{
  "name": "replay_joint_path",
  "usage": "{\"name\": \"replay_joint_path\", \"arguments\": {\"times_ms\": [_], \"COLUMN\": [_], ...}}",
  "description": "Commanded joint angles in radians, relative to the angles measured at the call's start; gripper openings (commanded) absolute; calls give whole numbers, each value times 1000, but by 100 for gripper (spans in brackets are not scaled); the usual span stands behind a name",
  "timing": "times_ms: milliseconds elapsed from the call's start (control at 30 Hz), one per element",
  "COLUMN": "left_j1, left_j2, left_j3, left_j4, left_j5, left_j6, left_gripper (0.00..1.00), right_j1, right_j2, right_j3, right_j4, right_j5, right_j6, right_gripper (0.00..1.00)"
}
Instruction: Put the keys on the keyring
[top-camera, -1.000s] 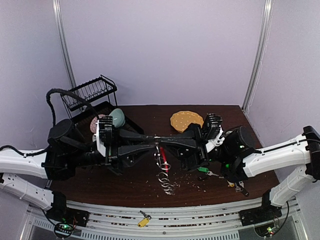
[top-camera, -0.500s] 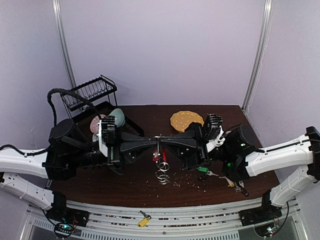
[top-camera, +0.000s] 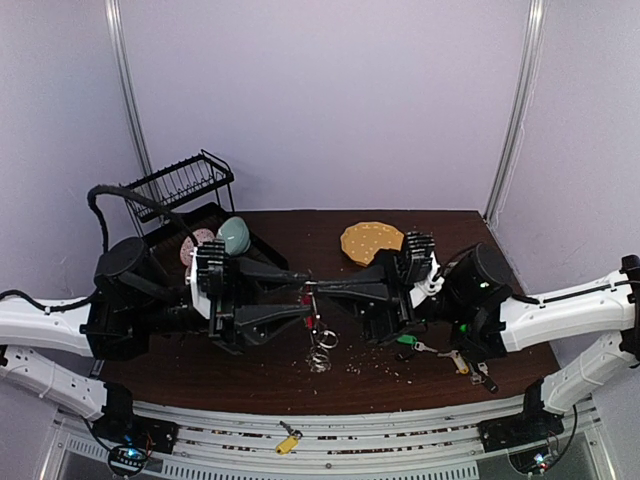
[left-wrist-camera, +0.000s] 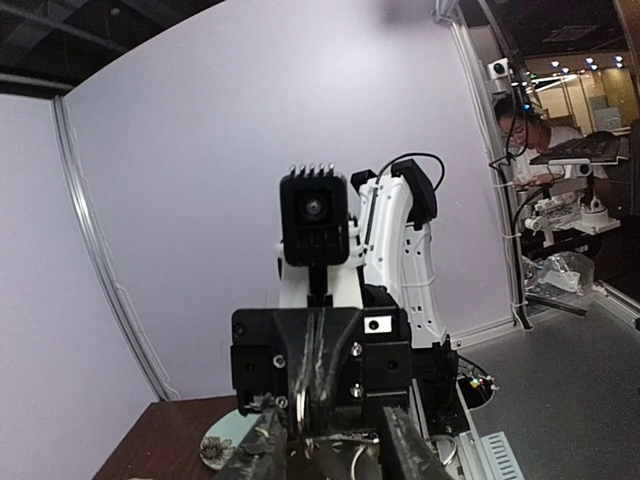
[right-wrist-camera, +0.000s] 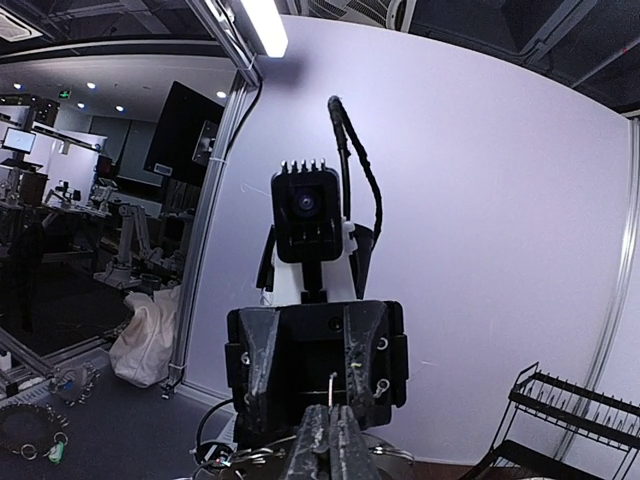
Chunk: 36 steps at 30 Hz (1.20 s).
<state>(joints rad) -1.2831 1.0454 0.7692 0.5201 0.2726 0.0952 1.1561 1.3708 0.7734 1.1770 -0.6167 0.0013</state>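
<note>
One yellow-tagged silver key (top-camera: 288, 441) lies nearest, on the metal rail (top-camera: 400, 428) below the near edge of the dark wooden tabletop (top-camera: 260, 380) (well apart from everything else). Further in, the small silver keys with coloured plastic tags (top-camera: 440, 352) lie loose just beside the right arm. At centre the two arms meet tip to tip above the wood. The right jaws are clenched on the top of the keyring (top-camera: 320, 345), a cluster of silver metal loops with a red plastic key tag that dangles toward the surface. The left jaws stand parted around the same spot, grasping nothing. Beyond lie a round yellow dotted plate (top-camera: 372, 240) and a black wire dish rack (top-camera: 185, 185). Risk: the keyring hangs by a single pinch, so a slip or twist would probably drop it. A red-tagged key already hangs with the loops from the right jaws.
</note>
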Motion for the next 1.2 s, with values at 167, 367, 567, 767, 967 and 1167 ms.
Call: {"name": "replay_joint_path", "arguments": {"times_ms": [167,367,567,767,967,1167], "left_j1": [-1,-1,-2,-4,-4,-5], "left_j2": [-23,-17,-1,1,-32,-65], "left_j3": [35,25,36,40,50,170], "left_j4": [-41,17,24,24,-91,-537], "left_j5": [-126,-62,-32,-40,-137,-310], "left_j6": [3,0,6,3,23,98], "left_gripper": [19,26,12,0,0,0], "right_j1": [11,10,11,10,10,-5], "right_j2": [-44,-41,-41,-43,-76,-186], "right_j3": [39,41,43,47,51,153], "right_j4": [-15,-23,-37,-60,-149,-724], "right_j5": [6,14,15,14,13,77], "right_j6": [-22,-33,-39,-51,-81,-340], "right_gripper": [0,0,0,0,0,35]}}
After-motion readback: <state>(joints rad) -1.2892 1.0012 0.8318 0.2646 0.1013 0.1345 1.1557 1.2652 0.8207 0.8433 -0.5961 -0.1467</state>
